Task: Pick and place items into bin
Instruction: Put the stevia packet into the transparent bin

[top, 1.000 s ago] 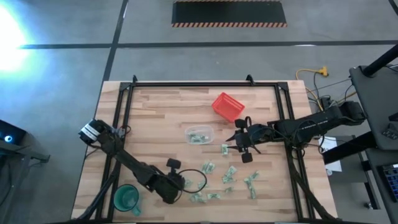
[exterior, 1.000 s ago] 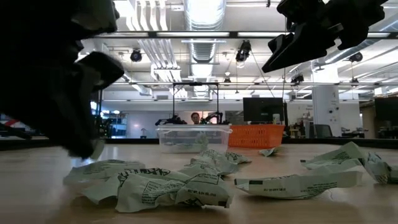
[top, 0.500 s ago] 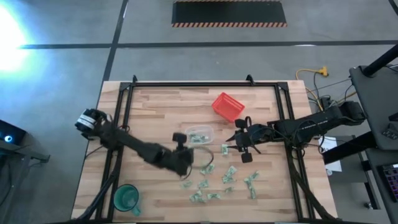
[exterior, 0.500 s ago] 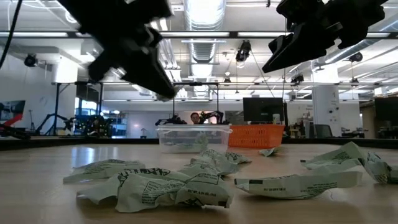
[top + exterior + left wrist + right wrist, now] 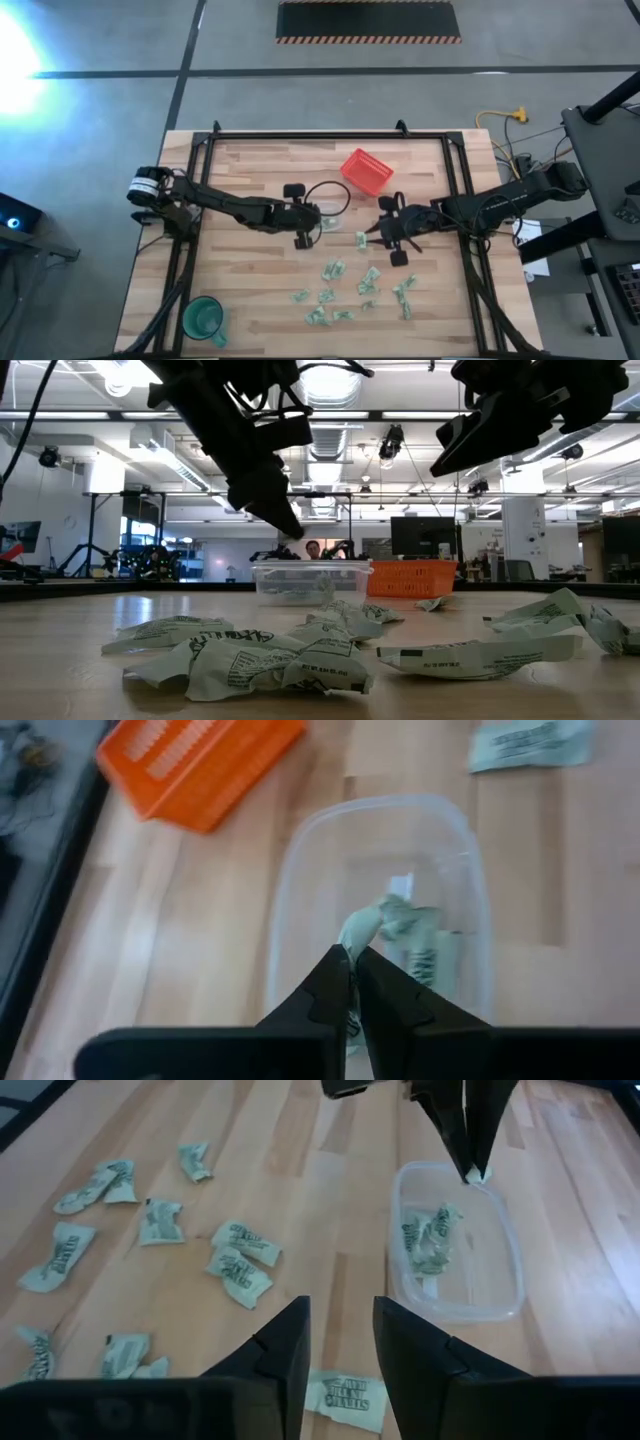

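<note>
My left gripper hangs over the clear bin, shut on one pale green wrapped item. The bin's rim shows under the fingers, and a few items lie inside it. Several more items lie flat on the wood toward the near edge. My right gripper hovers open to the right of the bin, above the table, touching nothing. In the low view the left gripper stands above the bin. My left gripper pinches the pale green item by its upper end between the two fingertips. The fingers point down at the bin, slanting from the table's left. The item hangs just below the tips, lifted clear above the bin's inside.
A red mesh basket sits on the table just beyond and to the right of the bin. A green cup stands at the near left corner. A black frame rail runs along the far edge. Bare wood lies left of the bin.
The left arm has swung from the near left part of the table, by the scattered items, up and toward the far right until its gripper stands over the bin, staying shut. The right gripper has kept almost still.
</note>
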{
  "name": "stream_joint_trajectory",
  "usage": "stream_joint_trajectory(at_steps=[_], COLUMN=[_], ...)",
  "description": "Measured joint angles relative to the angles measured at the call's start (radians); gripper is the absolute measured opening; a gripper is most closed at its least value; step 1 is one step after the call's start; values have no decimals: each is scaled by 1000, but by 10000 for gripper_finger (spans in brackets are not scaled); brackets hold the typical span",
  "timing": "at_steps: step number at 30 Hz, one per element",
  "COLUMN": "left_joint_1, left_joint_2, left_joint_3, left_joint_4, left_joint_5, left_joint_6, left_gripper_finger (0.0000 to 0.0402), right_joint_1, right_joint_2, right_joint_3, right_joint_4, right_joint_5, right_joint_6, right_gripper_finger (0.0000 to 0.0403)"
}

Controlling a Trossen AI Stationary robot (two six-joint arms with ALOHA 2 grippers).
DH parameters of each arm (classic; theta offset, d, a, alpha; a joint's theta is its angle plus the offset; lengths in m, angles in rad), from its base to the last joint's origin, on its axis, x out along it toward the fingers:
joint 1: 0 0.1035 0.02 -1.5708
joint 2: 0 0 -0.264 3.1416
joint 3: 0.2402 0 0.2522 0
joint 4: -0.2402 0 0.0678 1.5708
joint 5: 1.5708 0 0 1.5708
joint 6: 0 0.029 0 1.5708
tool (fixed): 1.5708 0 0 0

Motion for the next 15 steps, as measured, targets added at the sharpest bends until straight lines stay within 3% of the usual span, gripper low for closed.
stream_joint_trajectory(at_steps=[10,15], left_joint_1=[0,0], left_joint_2=[0,1], left_joint_3=[0,0], left_joint_4=[5,3], left_joint_5=[9,7], left_joint_6=[27,27], left_gripper_finger=[90,111], right_joint_1=[6,6], right_joint_2=[0,0], right_joint_3=[-16,-72], right_joint_4=[-6,-2], right_joint_5=[0,-3], right_joint_6=[23,41], right_gripper_finger=[95,100])
